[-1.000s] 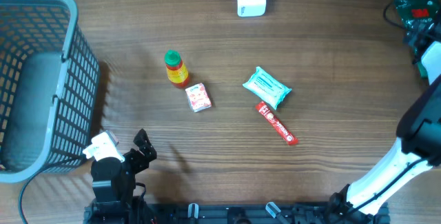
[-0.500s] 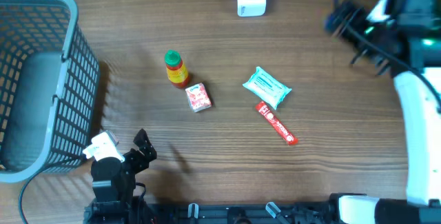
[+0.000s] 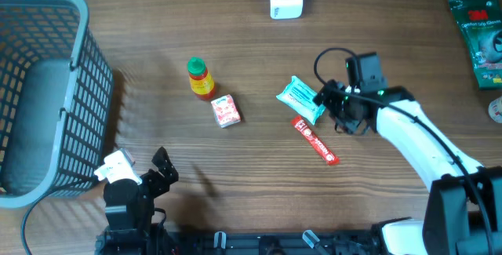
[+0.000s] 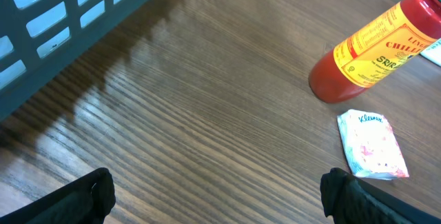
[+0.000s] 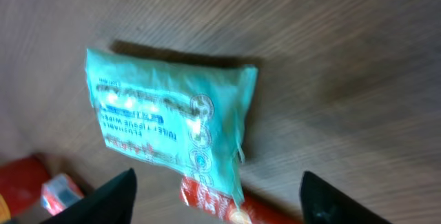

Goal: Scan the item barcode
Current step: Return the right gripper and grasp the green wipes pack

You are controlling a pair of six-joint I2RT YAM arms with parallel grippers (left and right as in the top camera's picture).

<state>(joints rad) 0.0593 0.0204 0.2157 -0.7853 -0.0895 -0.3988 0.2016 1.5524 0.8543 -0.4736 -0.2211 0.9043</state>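
The right gripper (image 3: 328, 102) has swung in, jaws parted and holding nothing, a wipes packet (image 3: 299, 96) just ahead of it.

The right gripper (image 3: 329, 103) hovers at the right edge of the teal wipes pack (image 3: 301, 97), with the red bar (image 3: 314, 140) lying just beside them.

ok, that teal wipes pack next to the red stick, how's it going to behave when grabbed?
Probably floppy: the teal wipes pack is a soft-looking film pouch, so it may sag or buckle when pinched. The wrap looks glossy, so possibly slippery. It lies flat on the table, so it shouldn't roll or tip.
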